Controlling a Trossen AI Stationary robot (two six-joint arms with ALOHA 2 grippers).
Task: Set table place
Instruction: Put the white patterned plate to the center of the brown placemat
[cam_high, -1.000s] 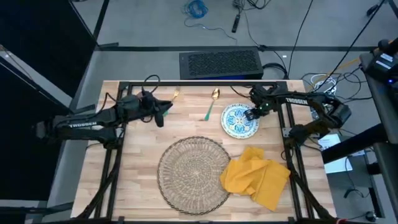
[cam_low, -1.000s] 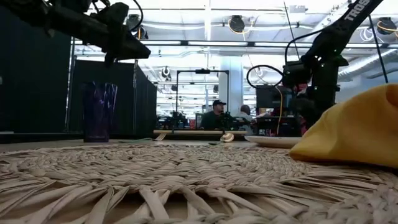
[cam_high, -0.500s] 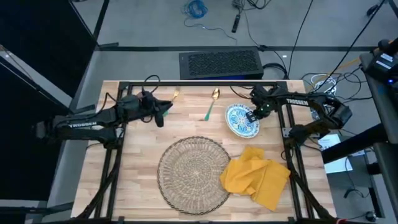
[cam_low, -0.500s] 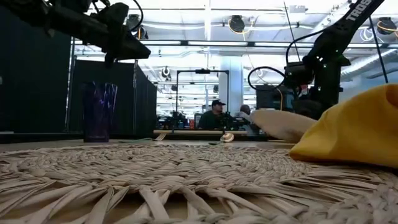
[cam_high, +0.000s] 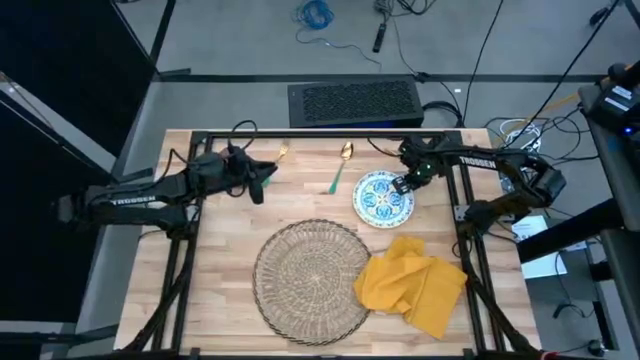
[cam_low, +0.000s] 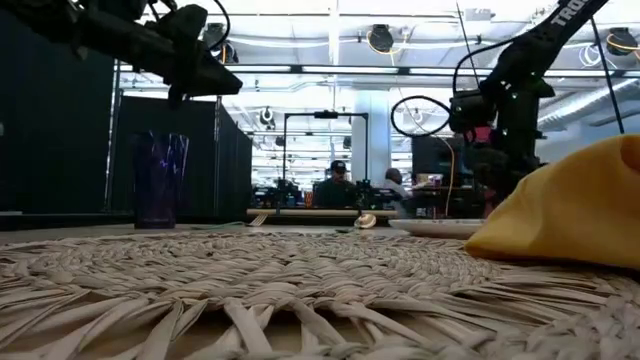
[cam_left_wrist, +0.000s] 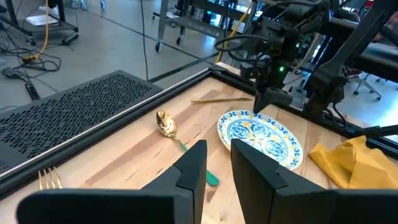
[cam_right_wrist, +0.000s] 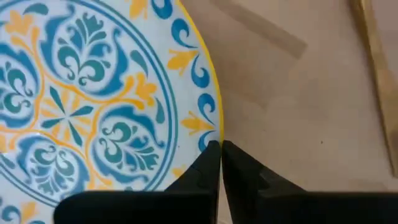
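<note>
The white plate (cam_high: 383, 198) with its teal and yellow pattern lies flat on the table (cam_high: 220, 250), right of centre at the back. My right gripper (cam_high: 404, 184) stands at its right rim, shut on it. My left gripper (cam_high: 266, 176) hovers open above the far left of the table, touching nothing. The purple cup (cam_low: 160, 180) stands below the left arm in the low view. The gold fork (cam_high: 283, 152) and the teal-handled spoon (cam_high: 340, 166) lie by the far edge. The round wicker mat (cam_high: 310, 280) and the yellow napkin (cam_high: 412, 283) lie near the front. My right gripper pinches the plate's yellow rim (cam_right_wrist: 215, 132) between its two fingertips, on the plate's right side. The fingers come from above, pointing down. In the low view the plate (cam_low: 440, 228) lies flat on the table.
The black frame rail (cam_high: 460, 200) runs close behind my right gripper. The napkin lies crumpled, one edge against the mat. Bare wood shows between the mat and the left arm (cam_high: 140, 198). People sit in the room beyond the far edge.
Half a second ago the plate was tipped up, one side raised off the table in my right gripper. It has come back down flat and now sits slightly farther toward the table's left. The right gripper has stayed at its rim.
</note>
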